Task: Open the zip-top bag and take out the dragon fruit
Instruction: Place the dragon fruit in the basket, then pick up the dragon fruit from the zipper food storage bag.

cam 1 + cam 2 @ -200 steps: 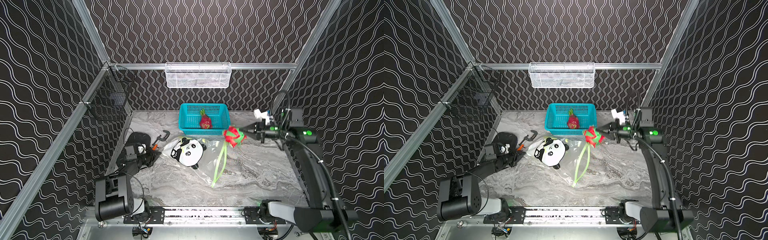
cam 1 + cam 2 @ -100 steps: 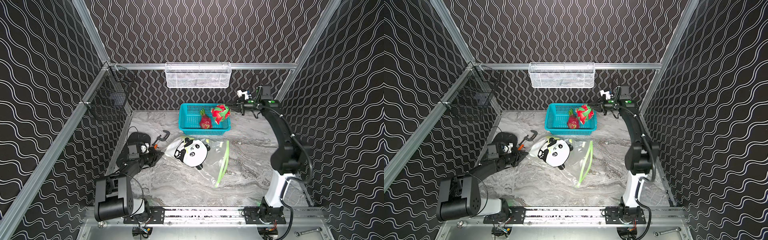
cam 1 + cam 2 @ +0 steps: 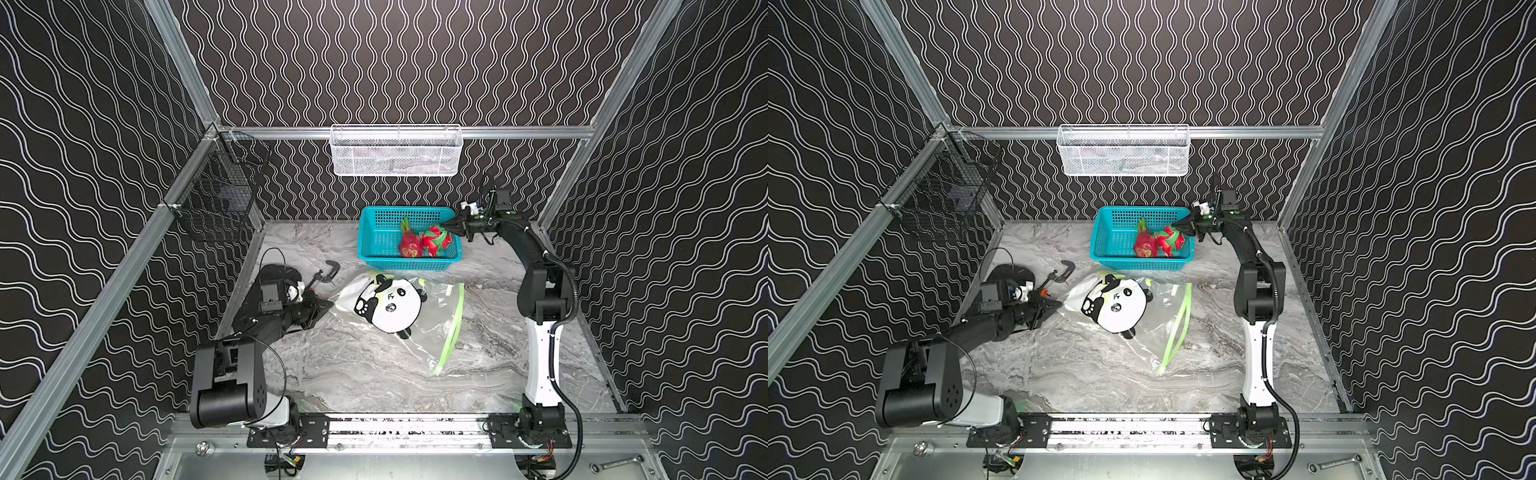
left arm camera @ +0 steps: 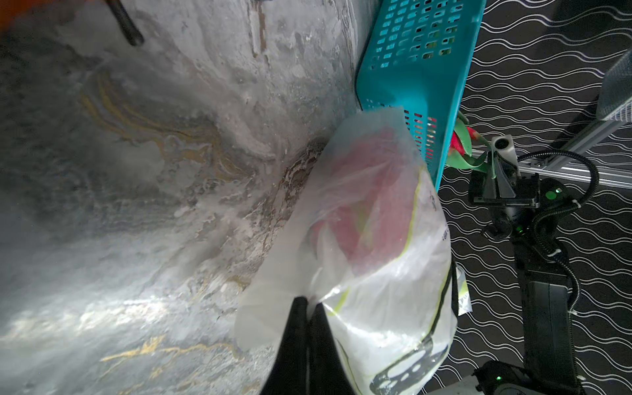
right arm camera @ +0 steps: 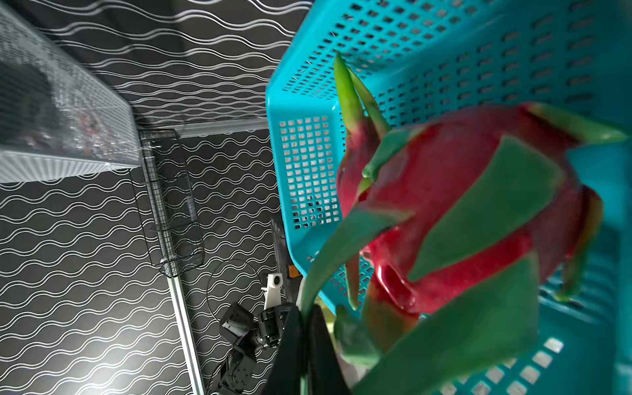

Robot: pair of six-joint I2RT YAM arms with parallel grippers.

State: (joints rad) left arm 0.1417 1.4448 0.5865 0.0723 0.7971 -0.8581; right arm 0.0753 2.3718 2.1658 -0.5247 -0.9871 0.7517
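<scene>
My right gripper (image 3: 448, 227) pinches a leaf of the magenta green-scaled dragon fruit (image 3: 434, 246), dead ahead inside teal perforated basket (image 3: 407, 264); left gripper (image 3: 328, 305) pinches clear panda-print zip-top bag (image 3: 395, 308).

On marbled tabletop (image 3: 353, 374): teal basket (image 3: 407, 264), zip-top bag (image 3: 395, 307), black clamp (image 3: 329, 272).

Left wrist cam: I get the dragon fruit (image 4: 362, 205) only as red blur thru zip-top bag (image 4: 386, 318); panda print (image 3: 392, 305) hides it overhead.
</scene>
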